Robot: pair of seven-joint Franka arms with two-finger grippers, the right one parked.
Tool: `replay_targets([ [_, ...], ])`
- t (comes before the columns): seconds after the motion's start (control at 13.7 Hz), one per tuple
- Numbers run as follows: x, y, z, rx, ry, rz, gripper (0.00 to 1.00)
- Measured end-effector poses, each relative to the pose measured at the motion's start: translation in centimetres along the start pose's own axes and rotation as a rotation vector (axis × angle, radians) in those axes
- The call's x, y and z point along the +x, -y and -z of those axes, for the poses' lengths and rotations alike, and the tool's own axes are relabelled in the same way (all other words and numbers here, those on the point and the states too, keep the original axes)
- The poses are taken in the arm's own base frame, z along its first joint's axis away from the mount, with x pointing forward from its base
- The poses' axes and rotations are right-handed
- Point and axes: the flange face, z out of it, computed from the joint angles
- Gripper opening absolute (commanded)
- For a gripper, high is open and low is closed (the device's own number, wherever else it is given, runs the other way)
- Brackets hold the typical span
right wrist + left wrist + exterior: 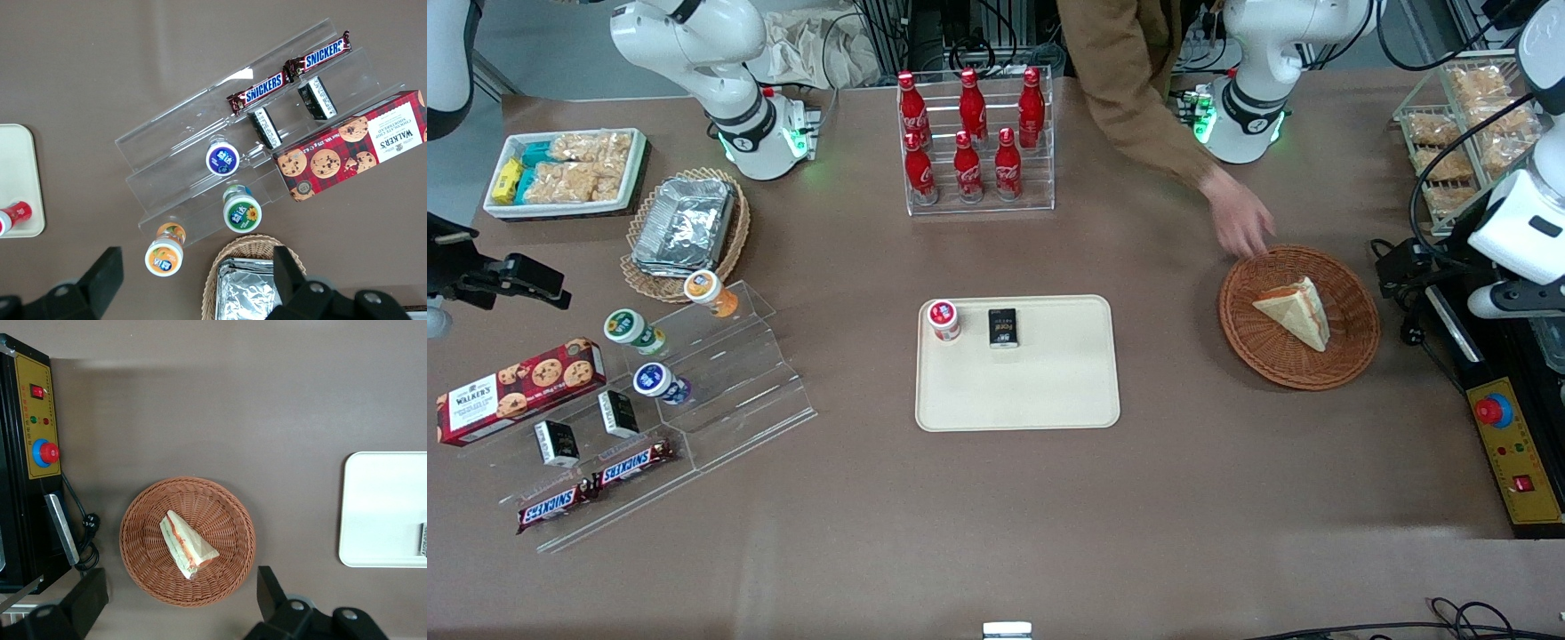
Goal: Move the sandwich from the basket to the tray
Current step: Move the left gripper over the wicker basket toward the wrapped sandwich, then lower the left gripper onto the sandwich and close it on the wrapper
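Observation:
The sandwich point(1294, 311), a cream wedge with red-orange and green filling, lies in the round reddish-brown wicker basket point(1263, 356) toward the working arm's end of the table. Both show in the left wrist view, the sandwich point(187, 545) in the basket point(227, 580). My gripper point(179, 597) hangs open and empty well above the basket, at the basket's edge nearest the working arm point(1405, 267). The cream tray point(1049, 391) lies mid-table, apart from the basket, and holds a small red-capped bottle point(943, 320) and a black packet point(1003, 327). The tray's edge point(380, 513) shows in the left wrist view.
A person's hand point(1240, 222) reaches in near the basket's rim farthest from the camera. A yellow control box with a red button point(1507, 444) and a cable lie beside the basket. A rack of cola bottles point(974, 142) stands farther back.

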Motion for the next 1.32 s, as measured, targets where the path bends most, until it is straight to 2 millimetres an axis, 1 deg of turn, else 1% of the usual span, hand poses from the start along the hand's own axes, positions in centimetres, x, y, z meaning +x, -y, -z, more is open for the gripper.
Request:
replay_targets([
  [0.22,0.0,0.0,0.0,0.000,0.001,0.003,1.00],
  [0.37,-0.2,0.4,-0.2,0.002,0.021,0.045,1.00],
  [0.51,-0.6,1.1,-1.2,0.011,0.068,0.186,1.00],
  [0.59,-0.8,1.4,-2.2,0.019,0.091,0.279,1.00],
  [0.73,-1.6,2.3,-5.2,0.029,0.107,0.434,1.00],
  [0.88,-3.3,3.4,-9.1,0.028,0.092,0.557,1.00],
  [1.02,-5.5,4.3,-13.5,0.021,0.078,0.649,1.00],
  [1.17,-7.2,5.4,-17.7,0.017,0.074,0.760,1.00],
  [1.32,-8.4,5.6,-21.1,0.019,0.079,0.853,1.00],
])
